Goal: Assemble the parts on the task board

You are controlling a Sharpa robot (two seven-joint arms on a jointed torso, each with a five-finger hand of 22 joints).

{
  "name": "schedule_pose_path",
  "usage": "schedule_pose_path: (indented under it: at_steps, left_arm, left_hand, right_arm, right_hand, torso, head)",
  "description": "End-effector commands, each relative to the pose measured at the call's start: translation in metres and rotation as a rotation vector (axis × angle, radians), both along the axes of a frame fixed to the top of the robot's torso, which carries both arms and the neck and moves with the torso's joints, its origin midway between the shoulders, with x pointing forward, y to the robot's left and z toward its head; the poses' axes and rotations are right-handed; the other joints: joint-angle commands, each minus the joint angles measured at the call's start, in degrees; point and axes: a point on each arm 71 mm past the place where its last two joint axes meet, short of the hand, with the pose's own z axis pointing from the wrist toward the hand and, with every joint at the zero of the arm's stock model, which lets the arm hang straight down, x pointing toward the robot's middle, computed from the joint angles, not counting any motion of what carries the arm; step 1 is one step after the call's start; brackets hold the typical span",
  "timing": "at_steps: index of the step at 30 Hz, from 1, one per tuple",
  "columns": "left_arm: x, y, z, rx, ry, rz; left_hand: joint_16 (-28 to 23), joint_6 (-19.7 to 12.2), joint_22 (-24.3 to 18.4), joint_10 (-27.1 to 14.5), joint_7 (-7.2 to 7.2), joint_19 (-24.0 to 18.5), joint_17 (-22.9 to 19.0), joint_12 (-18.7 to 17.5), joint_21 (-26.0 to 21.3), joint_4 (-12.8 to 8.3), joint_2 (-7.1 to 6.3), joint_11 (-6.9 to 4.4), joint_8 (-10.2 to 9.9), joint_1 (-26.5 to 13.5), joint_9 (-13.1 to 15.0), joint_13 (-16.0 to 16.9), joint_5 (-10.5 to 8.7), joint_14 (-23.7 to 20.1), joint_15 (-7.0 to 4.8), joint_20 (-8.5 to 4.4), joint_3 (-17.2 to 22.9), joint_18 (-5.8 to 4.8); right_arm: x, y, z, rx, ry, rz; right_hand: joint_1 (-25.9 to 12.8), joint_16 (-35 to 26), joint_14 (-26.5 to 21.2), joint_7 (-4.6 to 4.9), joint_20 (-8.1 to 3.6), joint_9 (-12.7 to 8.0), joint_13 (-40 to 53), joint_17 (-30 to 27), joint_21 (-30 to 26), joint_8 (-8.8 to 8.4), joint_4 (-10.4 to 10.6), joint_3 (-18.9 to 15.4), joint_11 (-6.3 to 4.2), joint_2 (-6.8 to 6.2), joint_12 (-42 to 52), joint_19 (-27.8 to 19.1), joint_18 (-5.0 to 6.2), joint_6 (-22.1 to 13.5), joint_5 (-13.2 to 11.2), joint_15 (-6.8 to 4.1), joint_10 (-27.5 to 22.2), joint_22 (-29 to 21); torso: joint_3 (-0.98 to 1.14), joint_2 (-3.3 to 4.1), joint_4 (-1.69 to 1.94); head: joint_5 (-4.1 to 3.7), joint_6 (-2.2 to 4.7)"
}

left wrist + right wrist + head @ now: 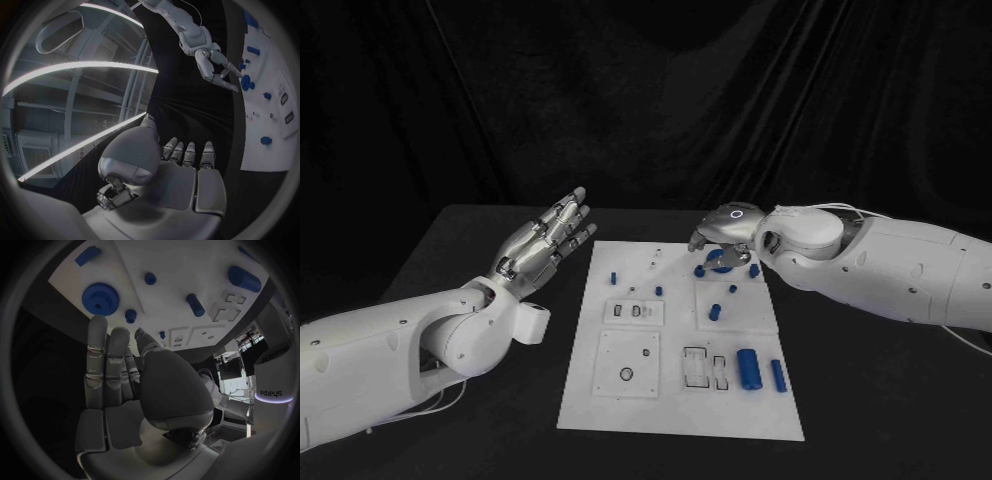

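The task board [678, 395] lies flat in the middle of the black desk [877, 400], and most of the blue parts look unassembled to me. On its near right, two cylinders [747, 368] lie side by side next to open rectangular slots. Farther back, small pegs [715, 311] are scattered about; some may be standing in holes, but I cannot tell which are seated. At the far right a blue gear [718, 266] sits on the board. I judge the job early on, with nearly all of it left.

My right hand [720, 232] hovers over that far right corner, right above the gear. From the head view I cannot say whether it touches anything. The right wrist view settles more: the fingers [106, 360] are stretched out straight and side by side, nothing between them, the gear [100, 298] just past their tips and apart from them. That view also shows the gear's teeth and centre hole, and a short peg [130, 316] beside it.

My left hand [545, 240] is off the board to its left, raised with the palm facing sideways, fingers extended and apart, carrying nothing. The left wrist view confirms a bare palm [187, 180], and gives a side look at the right hand [220, 70] poised at the board's edge.
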Motion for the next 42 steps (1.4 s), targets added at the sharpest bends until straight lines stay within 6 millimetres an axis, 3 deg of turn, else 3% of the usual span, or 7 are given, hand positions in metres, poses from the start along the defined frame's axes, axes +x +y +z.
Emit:
schedule_pose_path:
  at_steps: [1,4,12,15,24,35,42]
  left_arm:
    - [0.0,-0.001,0.007,-0.044,-0.056,-0.013]
    - [0.0,-0.001,0.006,-0.044,-0.055,-0.014]
    - [0.0,-0.001,0.006,-0.045,-0.054,-0.019]
    - [0.001,-0.002,0.006,-0.046,-0.053,-0.021]
    - [0.002,-0.002,0.005,-0.047,-0.048,-0.029]
    - [0.002,-0.002,0.005,-0.048,-0.045,-0.035]
    - [0.003,-0.002,0.004,-0.047,-0.043,-0.038]
  left_hand:
    - [-0.2,0.1,-0.1,-0.1,0.33,0.0,-0.1,-0.2,-0.3,-0.1,0.07,0.34,0.3,0.6,0.1,-0.1,0.34,0.0,0.38,0.3,0.4,0.92]
    - [-0.2,0.3,-0.1,-0.1,0.46,0.0,-0.1,-0.2,-0.3,-0.1,0.05,0.47,0.4,0.7,0.1,-0.1,0.62,0.0,0.46,0.34,0.5,0.92]
    - [-0.2,0.3,-0.1,-0.1,0.54,0.0,-0.1,-0.2,-0.3,-0.1,0.08,0.57,0.4,0.8,0.1,-0.1,1.04,0.0,0.6,0.4,0.5,0.93]
    - [-0.2,0.3,-0.1,-0.1,0.59,0.0,-0.1,-0.2,-0.3,-0.1,0.08,0.63,0.4,0.9,0.1,-0.1,1.45,0.0,0.69,0.45,0.6,0.93]
    - [-0.2,0.3,-0.1,-0.1,0.72,0.0,-0.1,-0.2,-0.3,-0.1,0.06,0.8,0.3,1.6,0.1,-0.1,3.67,0.0,0.96,0.69,1.1,0.94]
    - [-0.2,0.4,-0.1,-0.1,0.98,0.0,-0.1,-0.2,-0.3,-0.1,0.09,1.15,0.4,2.7,0.1,-0.1,6.66,0.0,1.19,1.05,1.7,0.97]
    - [-0.2,0.6,-0.1,-0.1,1.22,0.0,-0.1,-0.2,-0.3,0.0,0.11,1.38,0.4,3.4,0.1,-0.1,8.49,0.0,1.28,1.2,2.1,0.97]
  right_arm:
    - [-0.001,0.0,-0.005,-0.007,-0.008,0.005]
    - [-0.001,-0.001,-0.007,-0.008,-0.003,0.006]
    - [0.0,-0.004,-0.012,-0.019,0.012,-0.001]
    - [0.0,-0.004,-0.014,-0.018,0.014,-0.004]
    - [0.001,-0.006,-0.026,0.004,0.001,0.004]
    - [0.003,-0.006,-0.035,0.032,-0.026,0.023]
    - [0.004,-0.009,-0.037,0.077,-0.077,0.04]
  right_hand:
    - [-0.1,0.4,0.0,-0.19,0.14,0.0,0.0,0.3,0.3,-0.09,0.0,0.3,-0.04,-0.42,-0.3,-0.4,0.53,0.4,0.4,0.16,0.5,0.2]
    - [-1.0,1.2,0.0,-0.84,0.24,0.0,0.0,1.0,0.9,-0.34,0.3,0.3,0.2,-0.62,-0.4,-0.7,0.51,0.2,0.6,0.29,1.0,0.8]
    - [-1.6,2.4,0.1,-1.35,0.33,-0.1,0.0,2.3,1.4,-0.51,0.4,0.6,0.28,-0.57,-0.7,-1.0,0.52,0.2,1.1,0.36,1.2,1.4]
    - [-1.6,2.7,-0.2,-1.53,0.35,0.0,0.0,2.5,1.9,-0.39,0.0,1.2,0.21,-0.56,-1.1,-1.4,0.56,0.8,2.8,0.33,1.3,2.1]
    - [-1.3,3.6,-0.5,-1.15,0.39,0.7,0.0,3.2,2.9,0.57,-0.7,3.0,0.27,-0.6,-1.4,-2.2,0.55,3.6,5.5,0.33,2.4,3.5]
    - [-1.3,5.3,-0.3,-1.27,0.44,1.2,-0.1,5.0,3.8,1.08,-0.7,5.1,0.41,-0.1,-1.7,-2.7,0.56,5.7,5.7,0.42,3.2,4.6]
    - [0.5,5.9,-0.6,-1.23,0.19,2.8,-0.1,5.5,5.4,2.91,-1.4,9.0,-0.32,1.01,-1.5,-3.3,0.5,10.2,4.7,0.02,7.0,6.8]
  torso:
    - [-0.1,0.27,0.27]
    - [-0.16,0.29,0.37]
    - [-0.3,0.16,0.31]
    - [-0.3,0.14,0.35]
    - [-0.38,0.08,0.3]
    - [-0.44,-0.01,0.33]
    - [-0.48,-0.04,0.42]
  head:
    - [-0.03,0.06]
    - [-0.03,0.06]
    - [-0.11,0.0]
    - [-0.14,-0.04]
    - [0.1,-0.23]
    - [0.27,-0.54]
    - [0.14,-0.53]
